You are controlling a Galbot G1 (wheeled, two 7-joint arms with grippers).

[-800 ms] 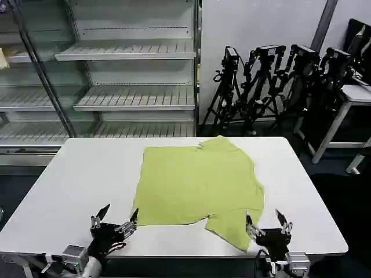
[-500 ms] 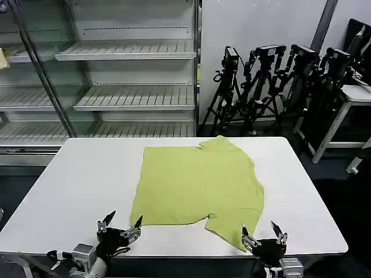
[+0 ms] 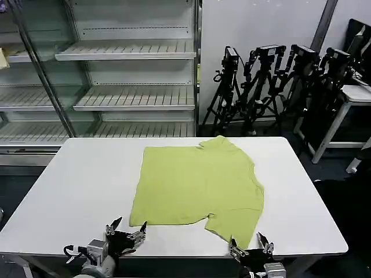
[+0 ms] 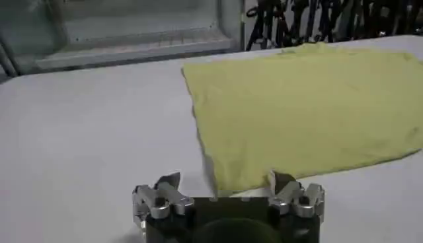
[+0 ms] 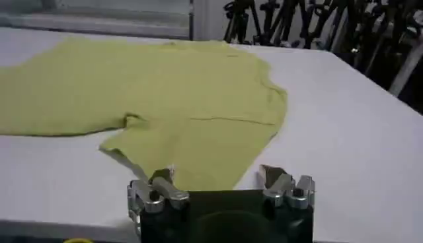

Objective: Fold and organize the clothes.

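The clothes are one lime yellow-green T-shirt (image 3: 199, 184), lying flat and partly folded on the white table (image 3: 81, 179), plain side up, one sleeve toward the near right edge. The shirt (image 4: 310, 112) spreads ahead of my left gripper (image 4: 225, 179), which is open and empty just short of the near left corner of the cloth. In the head view the left gripper (image 3: 126, 227) sits at the table's front edge. My right gripper (image 3: 248, 246) is open and empty at the front edge, below the sleeve tip. From the right wrist, the shirt (image 5: 178, 99) lies ahead of the right gripper (image 5: 218, 175).
A glass-fronted shelf unit (image 3: 116, 75) stands behind the table. Several black tripods (image 3: 278, 81) stand at the back right, beside another white table (image 3: 353, 95). Bare tabletop lies left and right of the shirt.
Both grippers have drawn back toward the table's front edge and lower, still open. The shirt has not moved.
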